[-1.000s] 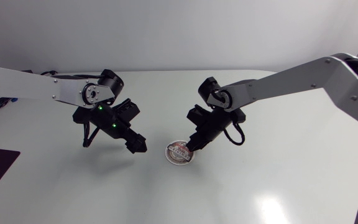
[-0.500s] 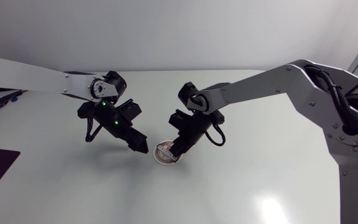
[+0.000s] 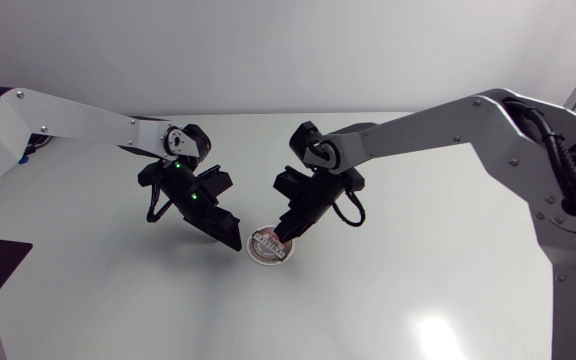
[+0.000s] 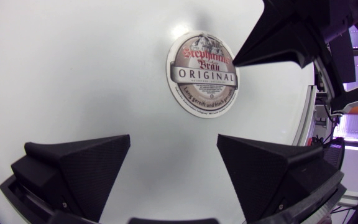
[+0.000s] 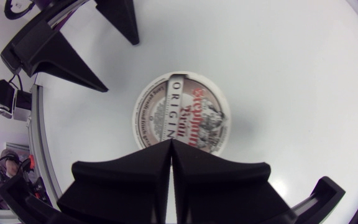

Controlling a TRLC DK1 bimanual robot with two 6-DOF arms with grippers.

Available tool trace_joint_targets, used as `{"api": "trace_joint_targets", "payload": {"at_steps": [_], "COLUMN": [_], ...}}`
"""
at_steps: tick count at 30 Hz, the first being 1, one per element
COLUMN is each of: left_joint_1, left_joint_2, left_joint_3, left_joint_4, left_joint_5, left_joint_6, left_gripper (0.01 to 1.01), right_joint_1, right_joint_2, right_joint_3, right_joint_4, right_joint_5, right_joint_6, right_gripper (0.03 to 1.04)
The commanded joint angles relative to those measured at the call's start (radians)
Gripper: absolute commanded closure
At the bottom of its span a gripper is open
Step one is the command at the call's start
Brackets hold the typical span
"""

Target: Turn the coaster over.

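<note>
Round printed cardboard coaster (image 3: 269, 248), lying flat: light, thin, stiff, I judge; grasp at rim. My left gripper (image 3: 230, 240) gapes; right gripper (image 3: 286, 236) closed, empty.

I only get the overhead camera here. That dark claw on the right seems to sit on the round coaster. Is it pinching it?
Observer: No. Its own camera shows the right gripper closed on nothing, with its tip just at the rim of the coaster.
Operator: And the claw on the left?
Observer: The left gripper is wide open. The coaster lies ahead of it, with bare table between them.
Operator: Which side of the coaster is up?
Observer: The printed side, with a picture and lettering. The coaster is lying flat.
</note>
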Motion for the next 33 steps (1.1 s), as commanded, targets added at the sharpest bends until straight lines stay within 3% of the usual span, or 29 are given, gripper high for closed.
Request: {"api": "trace_joint_targets", "payload": {"at_steps": [1, 12, 23, 33], "left_joint_1": [0.023, 0.08, 0.109, 0.092], "left_joint_2": [-0.013, -0.059, -0.09, -0.091], "left_joint_3": [0.02, -0.048, -0.066, -0.046], "left_joint_4": [-0.012, 0.002, -0.024, -0.035], "left_joint_5": [0.011, 0.011, 0.017, 0.017], "left_joint_6": [0.024, 0.061, 0.093, 0.095], "left_gripper": [0.048, 0.048, 0.046, 0.048], "right_joint_1": [-0.031, -0.004, 0.069, -0.031], "right_joint_2": [-0.031, 0.063, 0.087, 0.06], "right_joint_3": [-0.043, -0.019, 0.093, 0.098], "right_joint_4": [-0.016, 0.006, -0.089, -0.095], "right_joint_5": [0.014, 0.018, -0.031, 0.012], "right_joint_6": [-0.017, -0.014, 0.006, -0.008], "right_gripper": [1.02, 1.02, 1.02, 1.02]}}
